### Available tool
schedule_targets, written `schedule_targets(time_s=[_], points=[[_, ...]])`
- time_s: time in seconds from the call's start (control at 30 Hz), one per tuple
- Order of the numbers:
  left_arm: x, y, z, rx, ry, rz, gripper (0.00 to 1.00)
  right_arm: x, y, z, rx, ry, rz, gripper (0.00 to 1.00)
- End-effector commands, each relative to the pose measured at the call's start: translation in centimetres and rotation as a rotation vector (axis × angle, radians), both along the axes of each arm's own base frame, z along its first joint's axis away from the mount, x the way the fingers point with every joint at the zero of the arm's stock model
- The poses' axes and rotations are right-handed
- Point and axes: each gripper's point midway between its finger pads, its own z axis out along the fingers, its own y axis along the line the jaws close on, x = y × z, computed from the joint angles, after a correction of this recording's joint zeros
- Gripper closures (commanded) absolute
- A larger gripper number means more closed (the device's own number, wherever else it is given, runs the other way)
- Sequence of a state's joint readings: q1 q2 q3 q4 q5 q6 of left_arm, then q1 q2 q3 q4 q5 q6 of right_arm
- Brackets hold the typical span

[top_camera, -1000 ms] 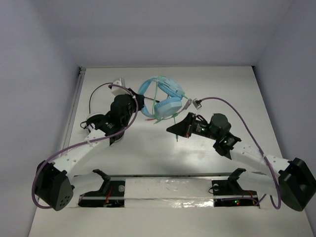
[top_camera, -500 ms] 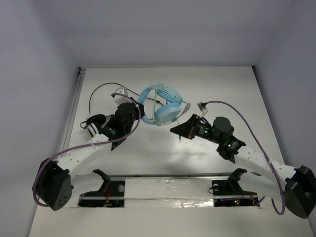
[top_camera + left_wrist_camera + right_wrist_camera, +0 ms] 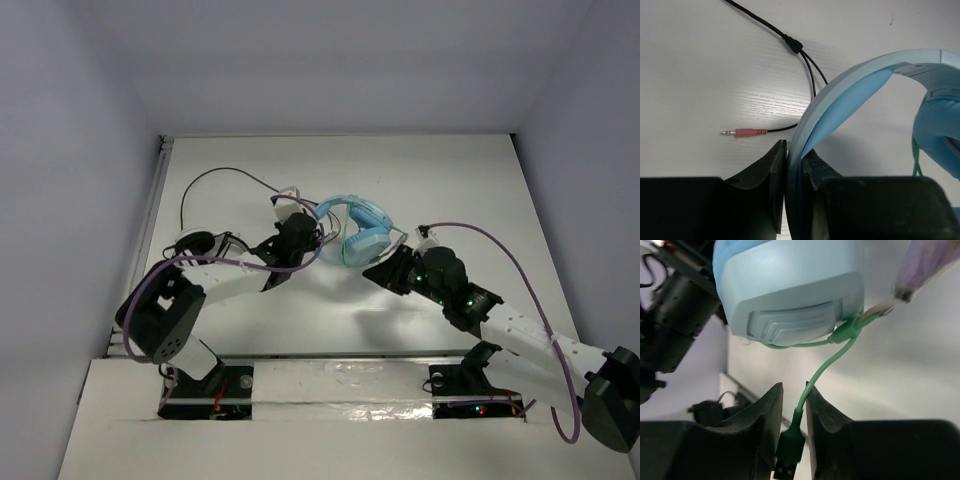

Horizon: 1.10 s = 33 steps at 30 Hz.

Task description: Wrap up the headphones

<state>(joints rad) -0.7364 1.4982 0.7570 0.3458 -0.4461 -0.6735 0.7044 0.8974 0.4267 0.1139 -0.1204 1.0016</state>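
Observation:
The light blue headphones (image 3: 362, 228) are held up over the middle of the table. My left gripper (image 3: 318, 240) is shut on their wide band (image 3: 840, 95), which runs edge-on between the jaws (image 3: 794, 150). One padded cup (image 3: 937, 130) hangs at the right of the left wrist view. My right gripper (image 3: 386, 263) sits just below the other cup (image 3: 790, 295). Its jaws (image 3: 794, 389) stand a little apart. The thin green cable (image 3: 825, 367) drops from the cup between them, lying against the right finger, and its dark green plug (image 3: 790, 450) hangs against the left finger.
Smaller black-and-white headphones (image 3: 190, 243) lie at the left. Their black cable (image 3: 805, 57) loops over the table and ends in a pink jack plug (image 3: 747, 132) just left of the blue band in the left wrist view. A purple arm cable (image 3: 480, 235) arches behind my right wrist.
My left arm has carried the headphones right and nearer, toward the table's middle. My right gripper has closed in under the cup and its jaws have parted around the green cable.

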Motion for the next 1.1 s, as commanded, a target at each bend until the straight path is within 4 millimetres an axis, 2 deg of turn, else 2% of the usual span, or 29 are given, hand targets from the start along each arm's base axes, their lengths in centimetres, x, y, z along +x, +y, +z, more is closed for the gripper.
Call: schedule_targets(time_s=[0.0,0.17,0.23,0.27,0.33,0.37,0.43,0.5,0.53,0.57,0.63,0.67,0.77,0.8,0.83,0.87,0.9,0.93,1.0,1.03,1.07], points=[[3.1,-2.0,4.1,-0.104,-0.129,0.037,1.00,1.6,-2.0,-0.8,-0.117,-0.037,-0.115,0.68],[2.8,-4.7,1.6,-0.071,-0.083,-0.021,1.00,2.4,-4.0,-2.9,-0.234,-0.007,-0.209,0.58],[2.3,-6.2,1.3,-0.071,-0.078,-0.055,1.00,2.6,-4.3,-2.7,-0.240,-0.011,-0.225,0.52],[2.4,-6.3,0.3,-0.056,-0.062,-0.055,1.00,2.5,-4.3,-2.4,-0.231,-0.017,-0.225,0.49],[2.0,-7.6,-0.1,-0.055,-0.052,-0.082,1.00,2.5,-4.2,-1.2,-0.212,-0.047,-0.217,0.43],[2.1,-7.7,-0.9,-0.042,-0.039,-0.082,1.00,2.3,-4.3,-0.3,-0.201,-0.061,-0.214,0.41],[2.0,-8.4,-1.2,-0.039,-0.032,-0.098,1.00,2.3,-4.5,1.8,-0.191,-0.104,-0.214,0.37],[2.0,-8.9,-1.8,-0.016,-0.025,-0.105,1.00,2.1,-5.0,3.6,-0.192,-0.145,-0.212,0.38],[1.7,-9.3,-2.2,-0.006,-0.021,-0.116,1.00,2.2,-5.1,5.6,-0.172,-0.178,-0.224,0.38],[1.3,-9.8,-2.2,0.006,-0.025,-0.133,1.00,2.2,-5.4,6.4,-0.172,-0.193,-0.230,0.38],[1.1,-10.1,-2.4,0.030,-0.019,-0.133,1.00,2.4,-6.2,9.6,-0.149,-0.263,-0.266,0.39],[1.1,-10.1,-2.8,0.038,-0.011,-0.133,1.00,2.4,-6.6,10.1,-0.157,-0.273,-0.279,0.40],[0.7,-10.5,-3.1,0.040,0.005,-0.141,1.00,3.0,-7.4,11.8,-0.188,-0.312,-0.320,0.66],[0.6,-10.5,-3.2,0.041,0.007,-0.140,1.00,3.1,-7.5,12.2,-0.191,-0.322,-0.324,0.90],[0.6,-10.4,-3.2,0.049,0.009,-0.141,0.95,3.2,-7.8,12.5,-0.201,-0.338,-0.337,1.00],[0.7,-10.3,-2.9,0.056,0.003,-0.141,0.83,3.3,-8.4,13.3,-0.205,-0.352,-0.364,1.00],[0.7,-10.3,-2.6,0.052,-0.001,-0.141,0.82,3.2,-8.5,13.7,-0.194,-0.361,-0.367,1.00],[0.7,-10.2,-2.4,0.066,-0.005,-0.146,0.69,3.2,-9.1,14.3,-0.196,-0.379,-0.389,1.00],[0.7,-9.8,-1.4,0.068,-0.020,-0.140,0.54,2.7,-10.3,16.1,-0.182,-0.418,-0.424,1.00],[0.5,-9.5,-1.2,0.077,-0.023,-0.141,0.40,2.7,-11.0,16.6,-0.197,-0.433,-0.448,1.00],[0.5,-9.3,0.1,0.060,-0.043,-0.141,0.35,2.4,-11.5,17.1,-0.200,-0.440,-0.460,1.00]])
